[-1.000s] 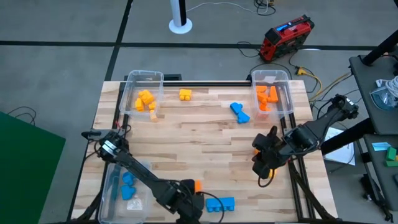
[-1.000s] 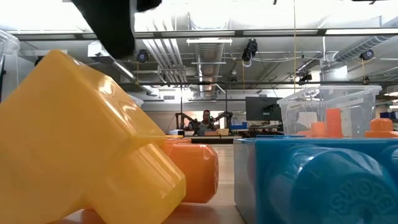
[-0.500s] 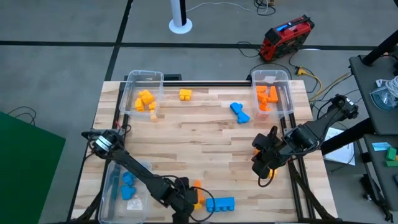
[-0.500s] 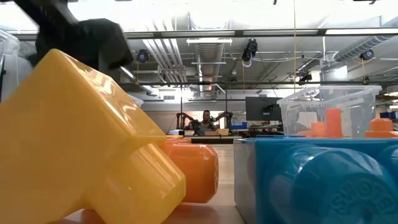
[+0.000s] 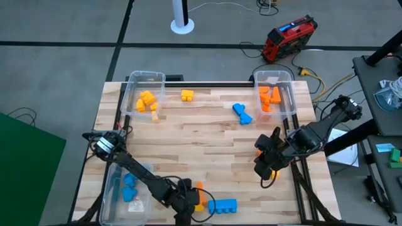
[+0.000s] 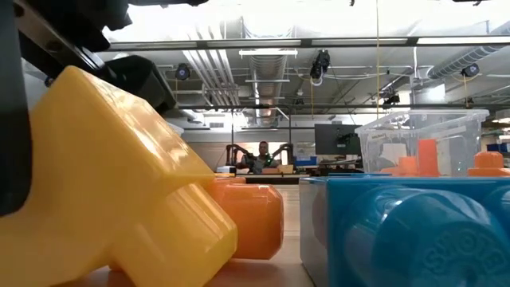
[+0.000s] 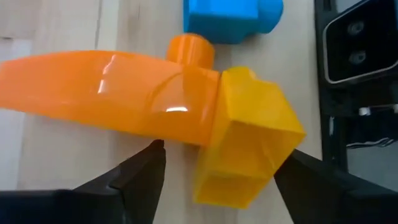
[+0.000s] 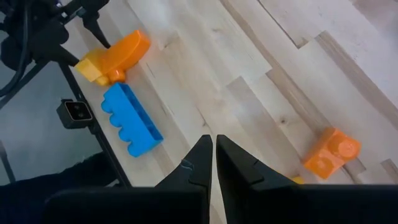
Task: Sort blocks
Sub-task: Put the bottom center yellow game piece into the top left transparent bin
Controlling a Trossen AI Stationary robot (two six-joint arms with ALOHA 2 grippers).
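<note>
The wooden surface [image 5: 207, 141] carries 3 clear bins. The far-left bin [image 5: 143, 93] holds yellow and orange blocks, the far-right bin [image 5: 275, 91] holds orange ones, and the near-left bin [image 5: 125, 188] holds blue ones, so sorting looks well under way but the far-left bin seems mixed.

The left arm reaches along the near edge; its left gripper [image 7: 217, 171] is spread wide, holding nothing, with its fingers on either side of a yellow block [image 7: 249, 146] that touches a long orange block [image 7: 112, 90]. The right gripper [image 8: 210, 155] waits above the surface's right side, its fingers pressed together and empty.

Loose blocks remain. A long blue block [image 5: 223, 205] lies just beside the yellow and orange pair at the near edge. A second blue block [image 5: 241, 113] lies mid-surface near the far-right bin. An orange-yellow block [image 5: 187, 95] sits just beside the far-left bin.

By my judgement at least 5 blocks are left to place, and the yellow one is not in hand yet.
</note>
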